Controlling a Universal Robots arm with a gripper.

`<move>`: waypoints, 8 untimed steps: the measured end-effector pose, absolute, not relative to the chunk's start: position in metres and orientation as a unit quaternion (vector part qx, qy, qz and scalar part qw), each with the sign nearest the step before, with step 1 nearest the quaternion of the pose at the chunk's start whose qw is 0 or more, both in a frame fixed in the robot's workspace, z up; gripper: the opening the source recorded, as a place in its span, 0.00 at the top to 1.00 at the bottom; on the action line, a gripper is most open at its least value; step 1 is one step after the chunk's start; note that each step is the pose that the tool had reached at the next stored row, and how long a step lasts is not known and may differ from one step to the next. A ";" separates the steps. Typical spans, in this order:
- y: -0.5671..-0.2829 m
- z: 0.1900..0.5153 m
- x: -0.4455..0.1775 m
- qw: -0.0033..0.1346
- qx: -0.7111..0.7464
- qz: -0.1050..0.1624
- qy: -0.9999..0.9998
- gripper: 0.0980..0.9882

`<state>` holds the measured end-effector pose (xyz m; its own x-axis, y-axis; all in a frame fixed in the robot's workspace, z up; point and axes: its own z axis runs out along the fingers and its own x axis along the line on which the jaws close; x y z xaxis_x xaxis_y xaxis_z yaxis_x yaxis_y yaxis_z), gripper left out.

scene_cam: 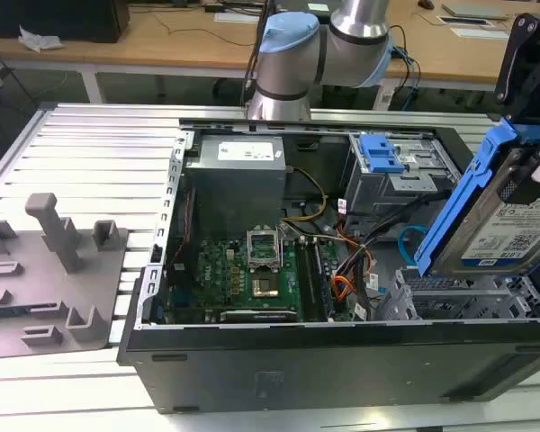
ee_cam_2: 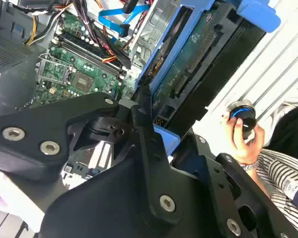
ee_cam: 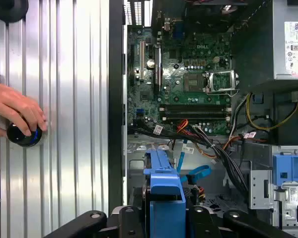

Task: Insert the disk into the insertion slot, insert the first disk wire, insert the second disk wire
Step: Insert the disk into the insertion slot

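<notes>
The gripper is clenched on the disk, its black fingers pressing the sides of the bright blue plastic frame. In the exterior view the disk hangs tilted at the exterior view's right, with its lower edge just above the slot and not yet inside. Its flat silver face carries a white printed label, the print too small to read. The slot is a boxy grey cage of perforated sheet metal in a corner of the open black case. Just beside the slot the blue wire, thin and flat, curves in a loop. Orange wires lie between it and the green board, which has a square metal socket. Behind the board stands a plain grey power box with a white label. A blue latch sits on the taller grey bay. The case rests on a table of ribbed aluminium slats, next to a grey moulded fixture with upright pegs. In the first wrist view a hand rests on a round black knob with a blue ring
</notes>
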<state>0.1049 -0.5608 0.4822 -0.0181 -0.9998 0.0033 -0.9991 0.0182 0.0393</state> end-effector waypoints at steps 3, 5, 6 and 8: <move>-0.561 0.478 0.105 0.007 0.701 -0.021 -0.713 0.70; -0.561 0.475 0.105 0.007 0.701 -0.021 -0.713 0.70; -0.561 0.474 0.105 0.007 0.701 -0.021 -0.713 0.70; -0.561 0.473 0.105 0.007 0.701 -0.021 -0.713 0.70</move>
